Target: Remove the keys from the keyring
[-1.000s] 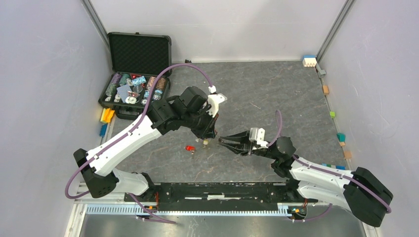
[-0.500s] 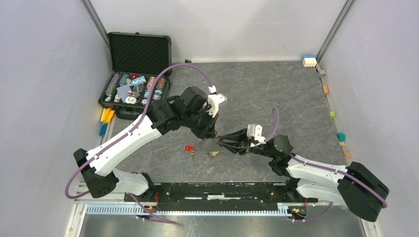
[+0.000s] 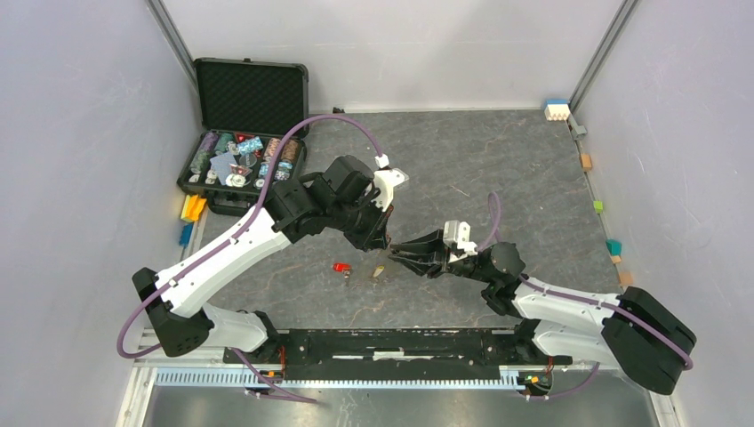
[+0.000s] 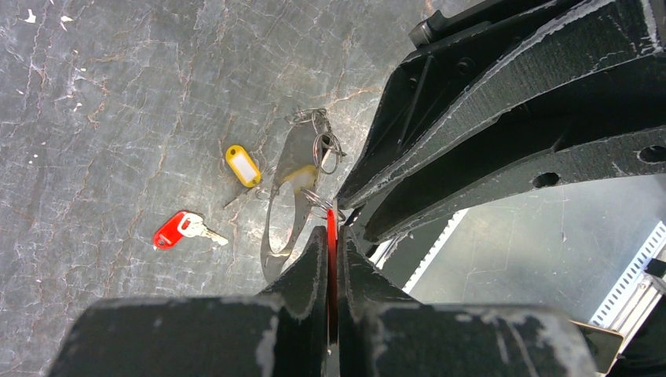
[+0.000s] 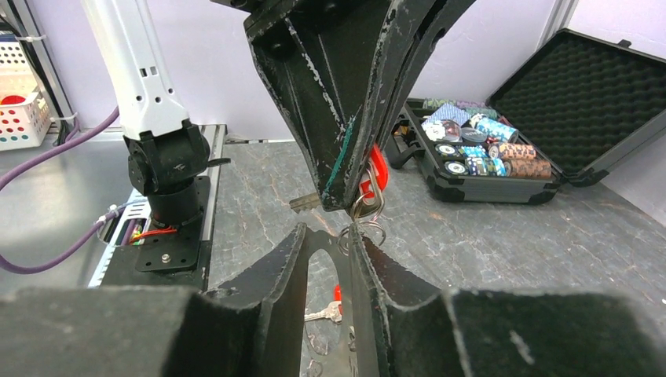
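A red key (image 4: 181,229) lies loose; yellow key (image 4: 243,165) also loose.

Your left gripper (image 4: 331,234) has matt black plastic fingers (image 4: 298,275), scuffed pale along the edges. The thin red key head (image 4: 332,259) pinched between them looks like smooth plastic. Just past the tips, the grey metal keyring plate (image 4: 292,161) has a mirror-like shine, and its small silver rings (image 4: 324,145) are bright metal. Beneath lies the matt marbled grey tabletop (image 4: 94,102).
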Robot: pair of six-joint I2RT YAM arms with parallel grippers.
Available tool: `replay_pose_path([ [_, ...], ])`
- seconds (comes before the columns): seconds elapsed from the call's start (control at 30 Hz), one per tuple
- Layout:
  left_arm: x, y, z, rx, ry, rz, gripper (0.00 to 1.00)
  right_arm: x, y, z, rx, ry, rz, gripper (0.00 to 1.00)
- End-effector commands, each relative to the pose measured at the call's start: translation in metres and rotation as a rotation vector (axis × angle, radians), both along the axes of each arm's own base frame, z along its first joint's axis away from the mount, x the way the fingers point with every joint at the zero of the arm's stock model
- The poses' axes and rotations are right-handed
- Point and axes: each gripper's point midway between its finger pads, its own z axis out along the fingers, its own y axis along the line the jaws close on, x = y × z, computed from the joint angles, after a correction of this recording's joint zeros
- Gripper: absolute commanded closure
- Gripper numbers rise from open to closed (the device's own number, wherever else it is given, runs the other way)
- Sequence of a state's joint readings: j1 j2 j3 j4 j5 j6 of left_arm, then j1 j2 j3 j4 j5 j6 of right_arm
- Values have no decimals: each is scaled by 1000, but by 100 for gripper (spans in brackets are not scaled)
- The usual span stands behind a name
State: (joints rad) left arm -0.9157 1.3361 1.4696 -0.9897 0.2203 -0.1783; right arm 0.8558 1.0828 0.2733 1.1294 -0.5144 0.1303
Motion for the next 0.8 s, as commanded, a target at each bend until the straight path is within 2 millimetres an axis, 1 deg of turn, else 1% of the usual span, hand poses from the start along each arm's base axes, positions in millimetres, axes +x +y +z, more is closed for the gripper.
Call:
replay_pose_path([
  [0.0,1,-8,25,-82,-44,-22,98,0,4,21,49,-36,13,70],
  [0.17,1,-7,26,-82,-46,-18,98,2,6,15,32,-23,10,71],
  [0.57,1,-7,24,-78,-41,-16,98,4,10,18,40,-3,18,78],
  [0.67,1,-6,25,-80,-44,-14,98,5,11,17,36,6,19,78],
  [0.77,1,-6,26,-83,-45,-13,98,6,11,16,35,11,19,76],
])
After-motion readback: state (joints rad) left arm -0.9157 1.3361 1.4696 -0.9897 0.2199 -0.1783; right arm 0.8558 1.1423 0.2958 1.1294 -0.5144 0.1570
